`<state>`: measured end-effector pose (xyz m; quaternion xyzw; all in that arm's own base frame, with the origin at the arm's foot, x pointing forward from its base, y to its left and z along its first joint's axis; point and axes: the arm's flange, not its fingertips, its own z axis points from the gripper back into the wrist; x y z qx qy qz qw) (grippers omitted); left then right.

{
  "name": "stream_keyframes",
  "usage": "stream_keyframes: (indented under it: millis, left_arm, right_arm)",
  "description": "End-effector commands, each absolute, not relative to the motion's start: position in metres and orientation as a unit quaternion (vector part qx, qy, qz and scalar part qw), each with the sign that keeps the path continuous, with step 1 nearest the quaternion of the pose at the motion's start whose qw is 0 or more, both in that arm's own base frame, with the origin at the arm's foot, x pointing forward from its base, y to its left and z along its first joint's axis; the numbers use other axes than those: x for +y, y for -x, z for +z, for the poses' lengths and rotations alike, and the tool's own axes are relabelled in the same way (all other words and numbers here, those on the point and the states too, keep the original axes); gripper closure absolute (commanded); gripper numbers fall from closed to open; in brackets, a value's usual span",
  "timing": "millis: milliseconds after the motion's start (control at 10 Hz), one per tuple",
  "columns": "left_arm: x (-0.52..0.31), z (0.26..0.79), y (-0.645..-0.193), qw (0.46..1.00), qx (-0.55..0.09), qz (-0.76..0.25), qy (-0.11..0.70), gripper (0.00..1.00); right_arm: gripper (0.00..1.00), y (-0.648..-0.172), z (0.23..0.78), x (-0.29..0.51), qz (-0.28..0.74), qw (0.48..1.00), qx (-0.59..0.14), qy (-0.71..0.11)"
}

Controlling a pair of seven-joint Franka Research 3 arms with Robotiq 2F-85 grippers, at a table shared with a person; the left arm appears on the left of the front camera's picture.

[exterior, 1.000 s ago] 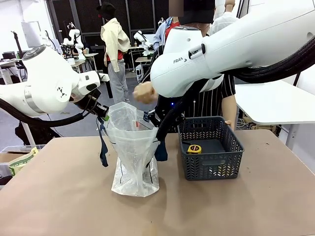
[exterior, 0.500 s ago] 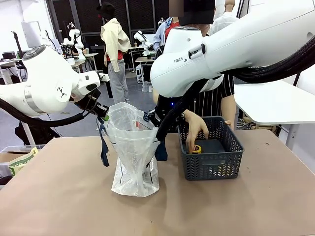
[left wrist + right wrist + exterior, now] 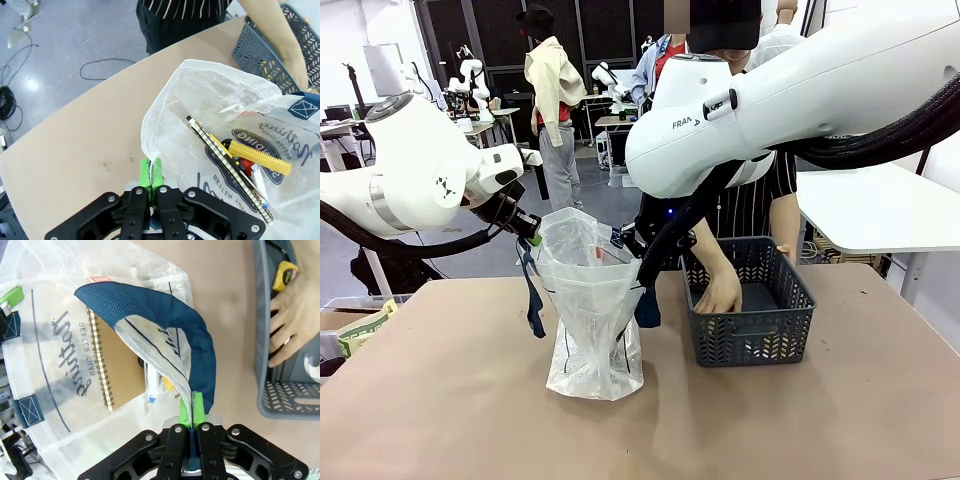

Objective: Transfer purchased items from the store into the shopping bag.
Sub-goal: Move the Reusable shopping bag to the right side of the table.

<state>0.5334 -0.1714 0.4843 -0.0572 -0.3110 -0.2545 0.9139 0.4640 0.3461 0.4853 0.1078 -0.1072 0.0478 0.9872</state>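
**Bag-holding stage of the transfer.** The left gripper [image 3: 151, 172] is pinching the clear rim of the shopping bag [image 3: 588, 300], its green pads clamped together on the plastic. The right gripper [image 3: 192, 410] is clamping the opposite rim along with the root of a navy strap handle [image 3: 165, 315]. Between the two grippers the bag's mouth is standing open. Just ahead of the left gripper's fingertips, inside the bag, a spiral notebook [image 3: 230, 170] and a yellow utility knife [image 3: 257, 155] are lying. Beyond the right gripper, to one side of the bag, the person's hand [image 3: 722, 295] is reaching into the store basket [image 3: 750, 335], just beside the tape measure [image 3: 284, 271].

Judged step: the person is fetching the next purchased item while the arms are acting as a bag stand. The next move calls for both grips holding firm and apart, so the mouth is gaping when the hand is coming over.
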Motion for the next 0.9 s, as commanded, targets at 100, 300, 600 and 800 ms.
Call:
stream_keyframes:
  millis: [100,300,600,800]
  left_arm:
    - [-0.1706,0.4858,-0.5333,0.916,-0.310,-0.250,0.055,1.00]
    - [-0.1706,0.4858,-0.5333,0.916,-0.310,-0.250,0.055,1.00]
    - [-0.1706,0.4858,-0.5333,0.916,-0.310,-0.250,0.055,1.00]
    - [-0.1706,0.4858,-0.5333,0.916,-0.310,-0.250,0.055,1.00]
  right_arm:
    - [1.00,-0.4630,0.4859,0.3450,0.044,0.987,-0.104,-0.112]
    - [1.00,-0.4630,0.4859,0.3450,0.044,0.987,-0.104,-0.112]
    - [1.00,-0.4630,0.4859,0.3450,0.044,0.987,-0.104,-0.112]
    - [1.00,-0.4630,0.4859,0.3450,0.044,0.987,-0.104,-0.112]
